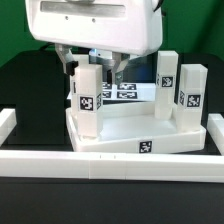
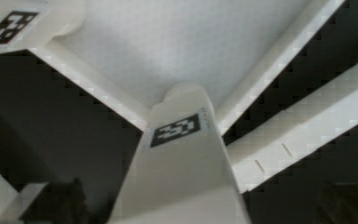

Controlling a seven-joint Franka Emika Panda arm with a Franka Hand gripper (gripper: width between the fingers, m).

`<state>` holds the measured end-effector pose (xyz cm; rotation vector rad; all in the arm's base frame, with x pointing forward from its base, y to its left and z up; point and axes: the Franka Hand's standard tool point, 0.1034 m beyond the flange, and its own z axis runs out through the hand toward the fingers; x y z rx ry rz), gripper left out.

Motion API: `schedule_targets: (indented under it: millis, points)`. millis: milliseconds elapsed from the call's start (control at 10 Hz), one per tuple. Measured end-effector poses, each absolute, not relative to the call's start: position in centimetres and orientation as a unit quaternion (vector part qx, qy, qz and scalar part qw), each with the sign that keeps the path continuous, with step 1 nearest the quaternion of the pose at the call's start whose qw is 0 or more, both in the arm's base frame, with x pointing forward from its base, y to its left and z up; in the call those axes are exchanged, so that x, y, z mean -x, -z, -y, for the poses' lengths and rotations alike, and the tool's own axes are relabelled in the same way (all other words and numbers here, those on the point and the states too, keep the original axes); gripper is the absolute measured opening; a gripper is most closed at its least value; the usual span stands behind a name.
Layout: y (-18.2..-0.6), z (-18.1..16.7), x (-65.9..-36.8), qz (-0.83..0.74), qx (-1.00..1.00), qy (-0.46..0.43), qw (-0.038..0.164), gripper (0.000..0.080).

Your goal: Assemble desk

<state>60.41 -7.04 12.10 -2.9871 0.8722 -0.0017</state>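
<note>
The end effector (image 1: 92, 68) hangs under the arm's bulky white housing, its fingers spread wide and gripping nothing; in the wrist view the dark fingertips (image 2: 30, 200) stand on either side of a leg without touching it, as far as the blurred edges allow one to tell. Directly below the end effector lies the desk top (image 1: 130, 132), a wide shallow white tray resting flat on the black table (image 1: 30, 85). A white square-bar leg (image 1: 88, 92) stands upright in the tray's corner just under the fingers (its black-and-white tag faces the exterior camera). Two more legs (image 1: 178, 88) stand upright at the tray's far end, well apart from the end effector, toward the exterior view's right. Beyond the end effector, the marker board (image 1: 125, 91) lies flat on the table. A long white border rail (image 1: 100, 160) runs along the table's near edge, in front of the tray. The surroundings behind are dark.
</note>
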Motion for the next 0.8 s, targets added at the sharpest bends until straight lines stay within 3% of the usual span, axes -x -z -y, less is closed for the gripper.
schedule_targets:
  millis: [400, 500, 600, 800]
  points:
    - [-12.15, 7.28, -60.43, -0.164, 0.986, 0.003, 0.012, 0.0649]
    - [-12.13, 7.29, -60.42, -0.164, 0.986, 0.003, 0.012, 0.0521]
    - [-12.13, 7.29, -60.42, -0.165, 0.986, 0.003, 0.012, 0.0521]
    - [-12.13, 7.29, -60.42, -0.168, 0.986, 0.003, 0.012, 0.0289]
